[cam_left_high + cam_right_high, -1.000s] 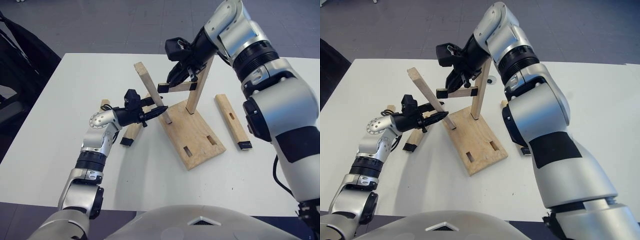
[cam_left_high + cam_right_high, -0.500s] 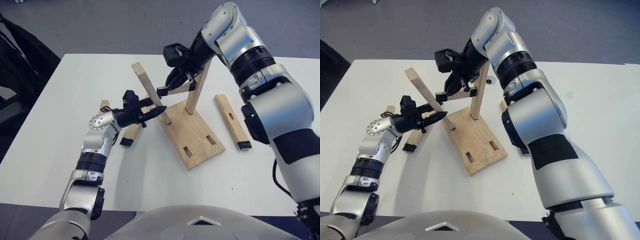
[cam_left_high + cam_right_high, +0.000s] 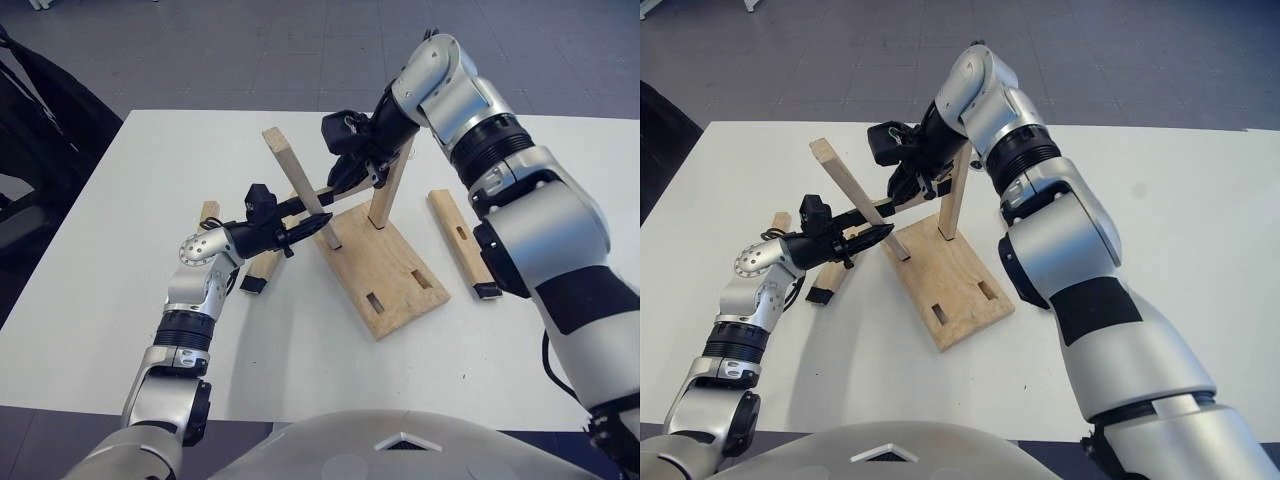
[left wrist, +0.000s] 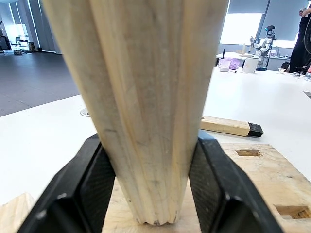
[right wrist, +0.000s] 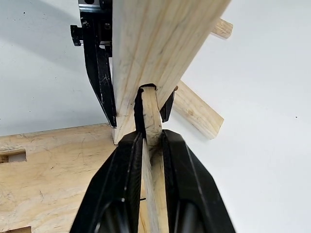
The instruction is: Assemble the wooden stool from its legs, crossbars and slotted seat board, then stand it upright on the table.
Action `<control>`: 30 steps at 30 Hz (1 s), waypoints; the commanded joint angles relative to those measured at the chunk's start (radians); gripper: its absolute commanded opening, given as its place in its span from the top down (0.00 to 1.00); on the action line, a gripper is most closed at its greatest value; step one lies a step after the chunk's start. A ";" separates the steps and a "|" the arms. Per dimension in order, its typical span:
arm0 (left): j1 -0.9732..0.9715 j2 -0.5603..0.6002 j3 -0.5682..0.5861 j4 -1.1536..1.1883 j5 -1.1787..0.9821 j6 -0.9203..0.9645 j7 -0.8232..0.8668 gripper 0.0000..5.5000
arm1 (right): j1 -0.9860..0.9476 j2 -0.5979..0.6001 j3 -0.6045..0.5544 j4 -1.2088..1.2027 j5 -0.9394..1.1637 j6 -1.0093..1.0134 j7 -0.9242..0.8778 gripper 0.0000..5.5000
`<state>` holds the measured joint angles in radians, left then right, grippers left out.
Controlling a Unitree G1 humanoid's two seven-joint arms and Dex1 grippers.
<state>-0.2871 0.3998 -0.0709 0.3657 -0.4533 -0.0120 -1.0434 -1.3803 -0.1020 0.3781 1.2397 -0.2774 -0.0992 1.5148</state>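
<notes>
While the seat board point(image 3: 385, 270) lay flat at mid-frame, the leaning leg point(image 3: 296, 180) probably needed holding steady so the crossbar point(image 5: 149, 114) could slide squarely into its slot point(image 5: 147, 89). The left gripper point(image 3: 318, 224) clenched that leg near its foot; the right gripper point(image 5: 148, 145) pinched the crossbar, its tip at the slot.

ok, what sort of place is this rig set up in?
Probably a robotics lab or open test hall: a white work table on bare grey floor, large bright windows, and what looks like another humanoid robot beside a far table.
</notes>
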 commanded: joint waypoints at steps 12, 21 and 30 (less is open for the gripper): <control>0.020 0.032 -0.035 0.090 0.130 -0.016 0.086 0.63 | -0.059 -0.067 -0.110 -0.019 0.060 0.039 -0.079 0.75; 0.007 0.034 -0.055 0.100 0.157 -0.026 0.107 0.63 | -0.159 -0.145 -0.297 -0.120 0.227 0.105 -0.150 0.63; -0.171 0.090 -0.116 0.251 0.203 -0.053 -0.012 0.63 | 0.088 -0.442 -0.521 -0.182 0.280 0.220 -0.752 0.85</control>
<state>-0.4546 0.4235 -0.1325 0.5316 -0.4115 -0.0700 -1.0375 -1.3954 -0.4981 -0.1195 1.0186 0.0160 0.1119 0.8949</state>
